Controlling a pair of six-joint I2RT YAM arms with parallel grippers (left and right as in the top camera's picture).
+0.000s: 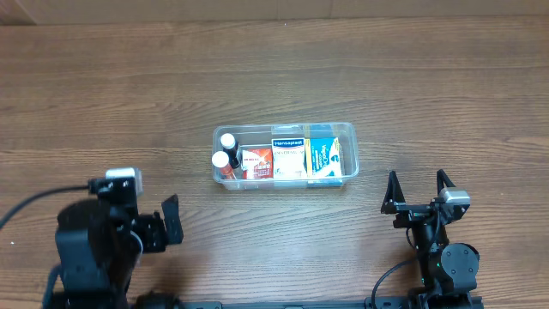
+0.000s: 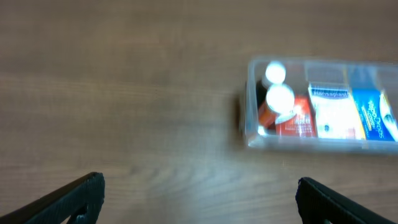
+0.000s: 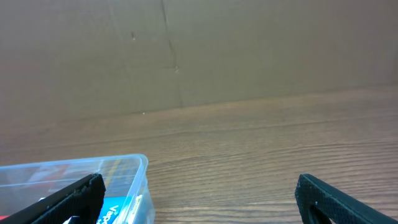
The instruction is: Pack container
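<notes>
The container (image 1: 257,128) sits on the wooden table (image 1: 103,86) roughly at its middle, long side running left to right. It lies between the two arms and farther out than both.

Inside it, at the left end, two bottles stand upright with white caps, one white-capped bottle (image 1: 227,141) on the far side and a second bottle (image 1: 221,160) nearer. To their right a red box (image 1: 256,163) stands, then a white box with a blue band (image 1: 288,158), then a blue box (image 1: 323,159) at the right end. The three boxes are packed side by side.

The left end effector (image 1: 174,219) hovers near the left front of the table, well apart from the container, fingers spread wide with nothing between them. Its wrist view is blurred, but the container's left end and the white caps are visible.

The right end effector (image 1: 417,182) is to the near right of the container, pointing away from the robot, fingers also wide apart and empty. From its wrist view only a corner of the container shows at lower left, with a brown panel (image 3: 249,50) behind the table's far edge.
</notes>
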